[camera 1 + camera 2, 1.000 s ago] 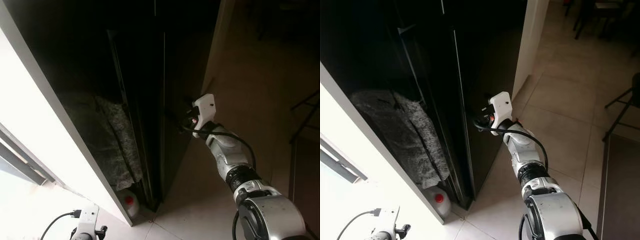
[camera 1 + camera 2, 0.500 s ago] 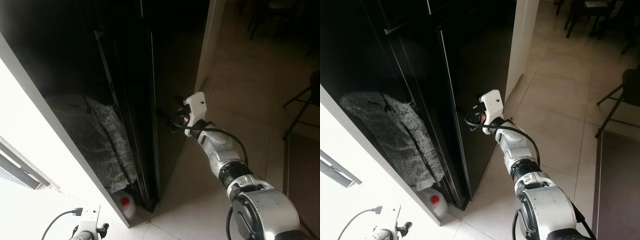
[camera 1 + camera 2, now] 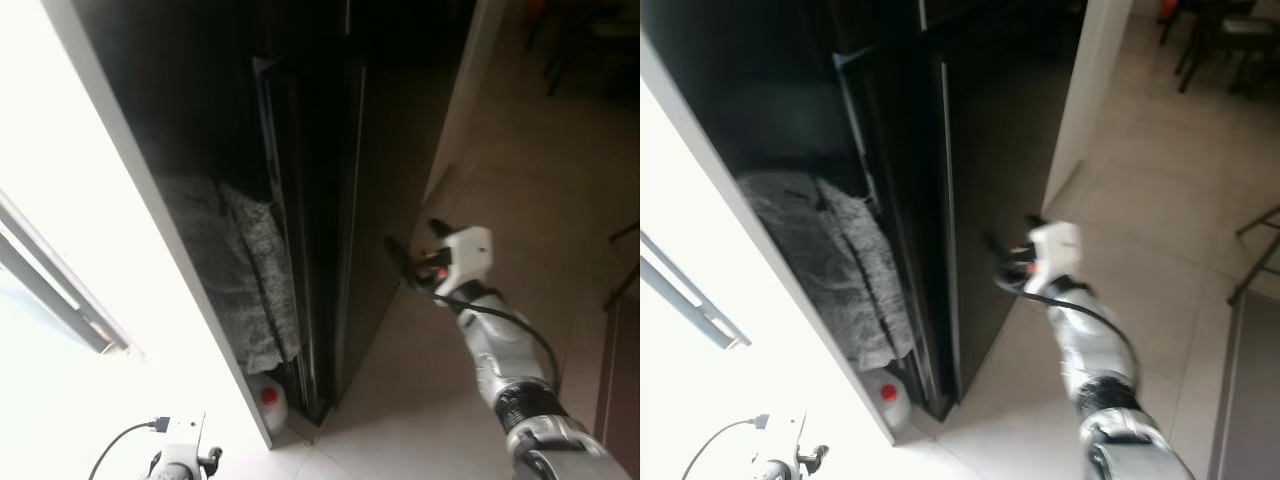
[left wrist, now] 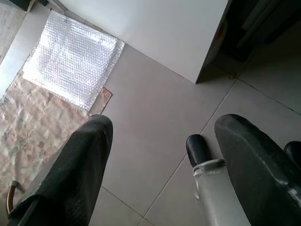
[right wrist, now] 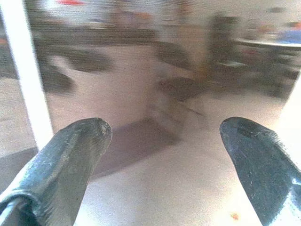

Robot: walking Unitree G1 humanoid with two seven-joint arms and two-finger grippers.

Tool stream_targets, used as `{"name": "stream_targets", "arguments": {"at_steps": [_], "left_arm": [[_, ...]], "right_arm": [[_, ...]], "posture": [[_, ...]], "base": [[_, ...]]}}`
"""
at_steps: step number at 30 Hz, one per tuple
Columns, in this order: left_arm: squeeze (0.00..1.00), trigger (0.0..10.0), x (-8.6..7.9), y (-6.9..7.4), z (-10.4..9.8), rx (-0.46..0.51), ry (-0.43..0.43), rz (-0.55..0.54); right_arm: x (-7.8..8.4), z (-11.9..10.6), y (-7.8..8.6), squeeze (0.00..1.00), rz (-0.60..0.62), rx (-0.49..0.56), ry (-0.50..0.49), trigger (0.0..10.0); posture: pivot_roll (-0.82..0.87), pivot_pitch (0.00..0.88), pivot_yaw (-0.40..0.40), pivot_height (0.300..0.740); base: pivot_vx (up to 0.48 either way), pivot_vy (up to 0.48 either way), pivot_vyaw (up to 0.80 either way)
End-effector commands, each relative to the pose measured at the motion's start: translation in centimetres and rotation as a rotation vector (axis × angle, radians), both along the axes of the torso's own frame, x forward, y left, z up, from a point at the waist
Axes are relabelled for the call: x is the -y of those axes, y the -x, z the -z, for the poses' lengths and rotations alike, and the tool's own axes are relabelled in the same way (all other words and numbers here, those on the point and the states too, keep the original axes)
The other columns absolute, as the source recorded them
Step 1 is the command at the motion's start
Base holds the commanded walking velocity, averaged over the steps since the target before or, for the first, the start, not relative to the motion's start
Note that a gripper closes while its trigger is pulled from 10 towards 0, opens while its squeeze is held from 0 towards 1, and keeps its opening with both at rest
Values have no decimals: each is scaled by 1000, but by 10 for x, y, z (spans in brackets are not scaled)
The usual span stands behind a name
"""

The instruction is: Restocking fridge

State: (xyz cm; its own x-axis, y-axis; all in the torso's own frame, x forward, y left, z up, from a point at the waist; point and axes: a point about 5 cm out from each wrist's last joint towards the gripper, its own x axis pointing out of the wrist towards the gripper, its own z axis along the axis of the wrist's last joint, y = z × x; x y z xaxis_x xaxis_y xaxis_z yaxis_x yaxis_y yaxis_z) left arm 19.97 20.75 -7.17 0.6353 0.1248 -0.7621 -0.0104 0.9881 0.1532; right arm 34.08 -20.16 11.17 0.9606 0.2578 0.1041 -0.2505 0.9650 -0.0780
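Observation:
The tall black fridge (image 3: 385,190) stands shut, its glossy door face turned toward my right arm. My right gripper (image 3: 413,240) hovers just off that face at mid height, open, with nothing between its fingers (image 5: 70,155). The right wrist view is blurred and looks at the shiny door (image 5: 155,108) with room reflections in it. My left gripper (image 4: 160,132) hangs low at my side, open and empty, pointing at the tiled floor.
A bright white panel (image 3: 110,250) runs along the fridge's left side. In the gap between them hangs a grey cloth (image 3: 235,270), with a white jug with a red cap (image 3: 268,400) below it. Bubble wrap (image 4: 70,59) and a rug (image 4: 28,127) lie on the floor. Open tiles (image 3: 1160,250) lie to the right.
The whole view has swung, so the camera moved. The right gripper now sits a little further out from the door face, still open. The left arm still hangs.

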Motion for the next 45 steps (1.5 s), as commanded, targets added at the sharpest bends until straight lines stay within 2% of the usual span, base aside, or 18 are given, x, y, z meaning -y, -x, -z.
{"name": "stream_targets", "arguments": {"at_steps": [1, 2, 3, 4, 5, 6, 7, 8, 10, 12, 16, 19, 25, 27, 28, 45], "left_arm": [[0, 10000, -4, 4, 1, -13, -13, -8], [0, 10000, -4, 4, 2, -13, -14, -6], [0, 10000, -4, 4, 2, -13, -14, -6], [0, 10000, -4, 4, 1, -13, -14, -5], [0, 10000, -4, 3, 1, -8, -15, -5], [0, 10000, -4, 3, 1, -8, -15, -5], [0, 10000, -4, 3, 1, -5, -16, -6], [0, 10000, -4, 2, 0, 0, -15, -8], [0, 10000, -3, 2, 0, 6, -15, -11], [0, 10000, -4, 1, 0, 9, -14, -13], [0, 10000, -4, 2, 0, 9, -15, -14], [0, 10000, -6, 8, 3, -11, -16, -15], [0, 10000, -6, 8, 3, -13, -13, -17], [0, 10000, -6, 9, 3, -16, -13, -14], [0, 10000, -6, 9, 3, -17, -13, -14], [0, 10000, -9, 12, 4, -26, -17, -13]], "right_arm": [[44, 1, 13, 0, 233, 33, -48, 10000], [59, 9, 20, 0, 310, 1, -43, 10000], [59, 9, 20, 0, 310, 1, -43, 10000], [71, 19, 27, 0, 371, -42, -41, 10000], [94, 52, 52, 0, 496, -201, -60, 10000], [94, 52, 52, 0, 496, -201, -60, 10000], [99, 66, 63, 0, 535, -270, -67, 10000], [104, 94, 86, 0, 585, -423, -81, 10000], [101, 117, 105, 0, 603, -562, -68, 10000], [95, 134, 121, 0, 602, -656, -62, 10000], [75, 169, 158, 0, 593, -873, -54, 10000], [45, 199, 196, 0, 525, -1085, -38, 10000], [36, 203, 200, 0, 504, -1109, -28, 10000], [36, 203, 200, 0, 471, -1121, 45, 10000], [36, 203, 200, 0, 465, -1123, 52, 10000], [32, 207, 205, 0, 449, -1161, 84, 10000]], "posture": [[-228, 0, 36, 740], [-228, 0, 36, 740], [-228, 0, 36, 740], [-228, 0, 36, 740], [-224, 1, 34, 740], [-224, 1, 34, 740], [-224, 1, 34, 740], [-221, 2, 32, 740], [-208, 2, 31, 740], [-204, 4, 32, 740], [-202, 6, 33, 740], [-185, 5, 32, 740], [-187, 13, 33, 740], [-191, 15, 32, 740], [-191, 15, 29, 740], [-178, 0, 36, 740]], "base": [[0, 0, 0], [0, 0, 0], [0, 0, 0], [0, 0, 0], [0, 0, 0], [0, 0, 0], [0, 0, 0], [0, 0, 0], [0, 0, 0], [0, 0, 0], [0, 0, 0], [0, 0, 0], [0, 0, 0], [0, 0, 797], [0, 0, 800], [0, 0, 800]]}}
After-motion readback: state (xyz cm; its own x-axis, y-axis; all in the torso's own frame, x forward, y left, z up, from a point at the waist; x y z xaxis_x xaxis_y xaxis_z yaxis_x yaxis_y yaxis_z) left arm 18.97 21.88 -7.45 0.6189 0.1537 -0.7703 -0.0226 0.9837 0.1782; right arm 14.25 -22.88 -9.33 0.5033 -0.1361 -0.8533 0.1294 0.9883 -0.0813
